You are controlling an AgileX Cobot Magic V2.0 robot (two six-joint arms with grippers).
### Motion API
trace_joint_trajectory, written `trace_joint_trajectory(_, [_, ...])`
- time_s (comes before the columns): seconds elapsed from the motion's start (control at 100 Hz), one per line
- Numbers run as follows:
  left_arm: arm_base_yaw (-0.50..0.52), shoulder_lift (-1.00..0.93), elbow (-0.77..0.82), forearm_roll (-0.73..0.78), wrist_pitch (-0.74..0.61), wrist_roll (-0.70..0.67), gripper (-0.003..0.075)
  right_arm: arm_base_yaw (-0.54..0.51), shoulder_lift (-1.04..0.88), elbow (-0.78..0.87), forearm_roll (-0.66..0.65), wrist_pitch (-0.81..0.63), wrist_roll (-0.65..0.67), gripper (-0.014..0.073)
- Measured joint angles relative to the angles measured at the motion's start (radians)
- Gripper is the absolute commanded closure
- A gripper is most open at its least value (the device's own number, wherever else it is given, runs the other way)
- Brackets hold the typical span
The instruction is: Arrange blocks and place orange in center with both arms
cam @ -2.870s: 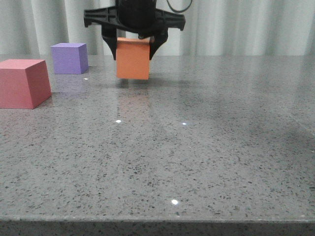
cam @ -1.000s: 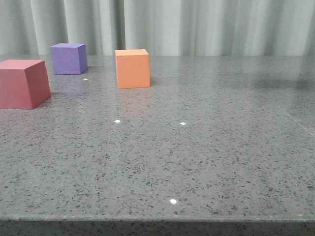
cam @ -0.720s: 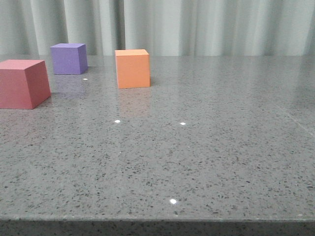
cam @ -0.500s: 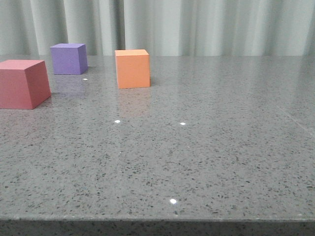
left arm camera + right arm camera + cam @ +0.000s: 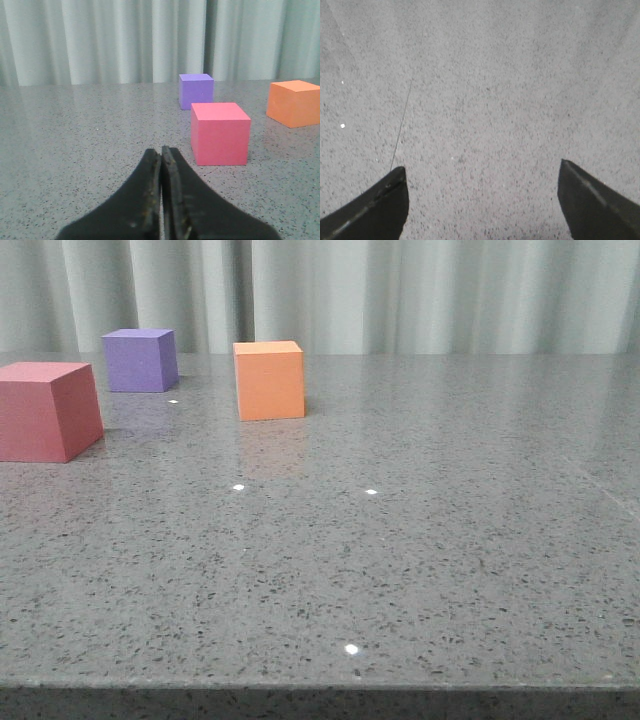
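My left gripper [image 5: 161,200] sits low over the worktop [image 5: 400,570] with its jaws pressed together, empty. My right gripper [image 5: 482,200] has its jaws spread wide, with nothing but bare speckled stone between them; no block shows in that wrist view. Neither arm appears in the front view.

Going outward from my left jaws: the red cube [image 5: 220,133] is nearest, a little ahead and off to one side of the jaw line, one flat face square to me. Beyond it, near but apart, stands the purple cube [image 5: 196,91]. The orange cube [image 5: 294,103] lies off to the side at the edge of that view, apart from both.

In the front view the red cube [image 5: 45,410] is nearest at the far left, the purple [image 5: 140,359] behind it, and the orange [image 5: 269,379] to their right, so it is at one end of the group, not the middle. All three rest flat on the worktop.

I judge the left arm the nearer one to every block. To put orange between the others, I would open those jaws and take red first, since it faces me squarely.
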Motion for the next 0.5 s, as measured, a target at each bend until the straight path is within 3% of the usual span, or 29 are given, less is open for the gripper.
trace_joint_trajectory(0.17, [0.0,0.0,0.0,0.0,0.0,0.0,0.0741,0.0,-0.02,0.058,0.0,-0.014,0.0,-0.0007])
trace_joint_trajectory(0.27, [0.0,0.0,0.0,0.0,0.0,0.0,0.0741,0.0,-0.02,0.062,0.0,-0.042,0.0,0.0055])
trace_joint_trajectory(0.34, [0.0,0.0,0.0,0.0,0.0,0.0,0.0741,0.0,-0.02,0.063,0.0,-0.057,0.0,0.0162])
trace_joint_trajectory(0.5, [0.0,0.0,0.0,0.0,0.0,0.0,0.0741,0.0,-0.02,0.063,0.0,-0.066,0.0,0.0516])
